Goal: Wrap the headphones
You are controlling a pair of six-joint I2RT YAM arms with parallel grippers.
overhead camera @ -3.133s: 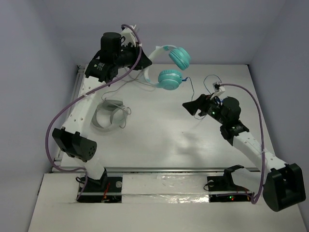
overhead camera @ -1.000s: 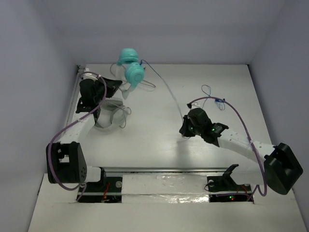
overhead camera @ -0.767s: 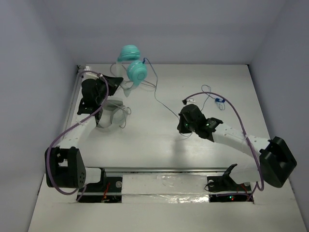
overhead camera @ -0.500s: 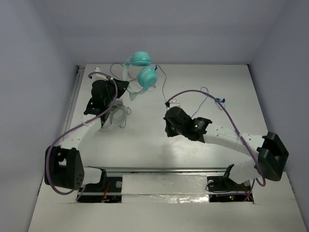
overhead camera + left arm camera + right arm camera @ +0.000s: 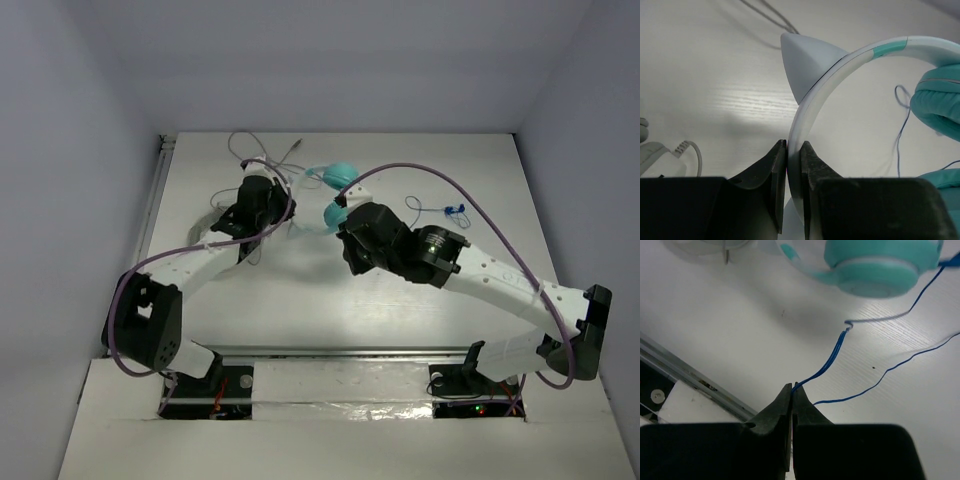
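The headphones (image 5: 338, 178) hang over the middle of the table, their two teal ear cups close together. My left gripper (image 5: 285, 212) is shut on their white headband (image 5: 850, 60), which carries a pointed cat ear (image 5: 805, 60); one teal ear cup (image 5: 940, 100) shows at the right of the left wrist view. My right gripper (image 5: 350, 258) is just right of the cups and shut on the thin blue cable (image 5: 832, 357). That cable runs up from the jaws toward an ear cup (image 5: 880, 265), and a second strand lies slack on the table.
A white coiled item (image 5: 215, 225) lies under the left arm, its thin white cable (image 5: 265, 150) looping toward the back wall. The blue cable's far end (image 5: 450, 210) lies at the right. The table's metal front rail (image 5: 685, 372) is well away from the right gripper.
The left arm has carried the headphones from the back left toward the middle and lower. The right gripper has moved left with the cable, close beside the ear cups.
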